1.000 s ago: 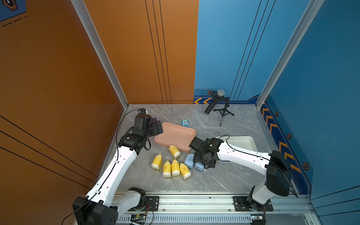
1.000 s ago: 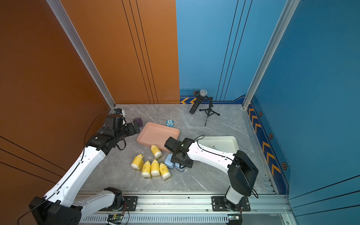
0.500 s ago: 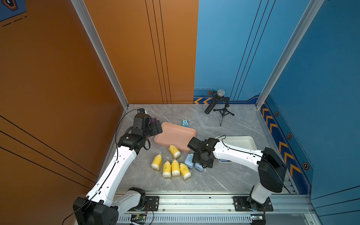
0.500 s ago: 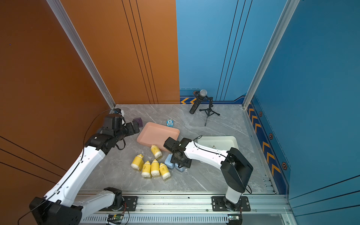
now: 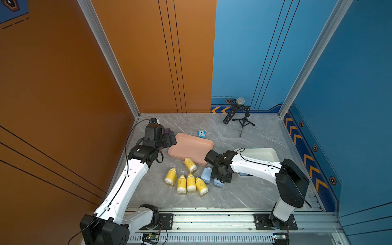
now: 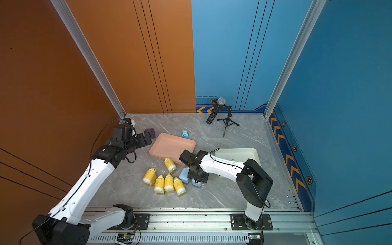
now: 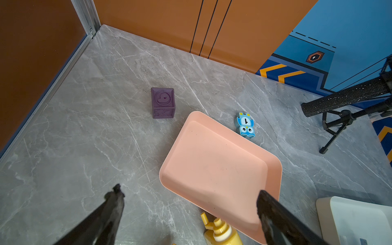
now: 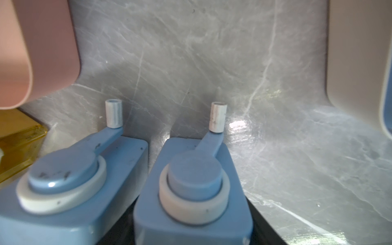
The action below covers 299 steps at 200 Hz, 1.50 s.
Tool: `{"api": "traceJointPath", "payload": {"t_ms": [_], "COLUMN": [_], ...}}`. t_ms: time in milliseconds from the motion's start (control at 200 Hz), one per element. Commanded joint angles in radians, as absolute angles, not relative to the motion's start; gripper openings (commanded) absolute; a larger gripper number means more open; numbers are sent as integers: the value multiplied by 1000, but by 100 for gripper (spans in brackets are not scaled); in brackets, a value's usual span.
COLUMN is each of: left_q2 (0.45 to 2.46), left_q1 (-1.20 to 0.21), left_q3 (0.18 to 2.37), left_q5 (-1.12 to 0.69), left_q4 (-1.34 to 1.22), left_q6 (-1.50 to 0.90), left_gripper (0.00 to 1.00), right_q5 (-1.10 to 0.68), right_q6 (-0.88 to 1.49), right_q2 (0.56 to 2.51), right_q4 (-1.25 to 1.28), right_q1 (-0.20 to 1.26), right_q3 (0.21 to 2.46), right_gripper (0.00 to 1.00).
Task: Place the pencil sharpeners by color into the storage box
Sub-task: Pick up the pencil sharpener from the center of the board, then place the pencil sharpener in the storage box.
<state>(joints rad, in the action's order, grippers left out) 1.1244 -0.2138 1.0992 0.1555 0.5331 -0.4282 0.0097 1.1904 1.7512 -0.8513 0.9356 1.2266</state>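
Right wrist view looks down at close range on a blue sharpener (image 8: 192, 184) lying on its side, with dark finger edges showing on either side of its body; a second blue sharpener (image 8: 63, 180) lies just beside it, nearly parallel. The step in hand looks like the pickup of another blue piece. The right gripper (image 5: 221, 180) straddles it, jaws narrowed around it, but I cannot tell whether they already press on it. The next move calls for a firm squeeze on that one body alone, then a straight lift so the neighbour is not dragged along, and a carry to one of the trays, likely the white tray (image 5: 265, 151) next to this arm. Five yellow sharpeners (image 5: 191, 182) lie in a loose group on the table (image 5: 244, 191) close to the blue pair, one of them touching or nearly touching the front edge of the pink tray (image 5: 191, 146), which is empty, so the sorting seems to be at an early stage. The right arm reaches low from its base, forearm stretched toward the middle, wrist bent down. The left arm stretches along the orange wall, and the left gripper (image 7: 188, 191) hangs wide open and empty above the pink tray's corner.
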Motion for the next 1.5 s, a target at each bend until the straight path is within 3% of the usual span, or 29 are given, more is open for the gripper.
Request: {"api": "traceJointPath", "payload": {"t_ms": [0, 300, 671, 1106, 1491], "left_q2": [1129, 1131, 1131, 1134, 1138], "left_q1": [-204, -201, -204, -209, -212], "left_q3": [1094, 1094, 1094, 1089, 1092], "left_q5": [139, 139, 145, 166, 161], "left_q4": [542, 541, 540, 540, 541], "left_q6": [-437, -438, -439, -434, -433], "left_gripper": [98, 98, 98, 98, 98], "right_q5": [0, -8, 14, 100, 155], "right_q6": [1167, 1108, 836, 483, 270], "right_q2": [1775, 1742, 1616, 1446, 1421], "right_q4": [-850, -855, -1067, -1380, -1420], "right_q1": [930, 929, 861, 570, 265], "right_q3": [1205, 1180, 1239, 1418, 1468], "right_gripper": [58, 43, 39, 38, 35]}}
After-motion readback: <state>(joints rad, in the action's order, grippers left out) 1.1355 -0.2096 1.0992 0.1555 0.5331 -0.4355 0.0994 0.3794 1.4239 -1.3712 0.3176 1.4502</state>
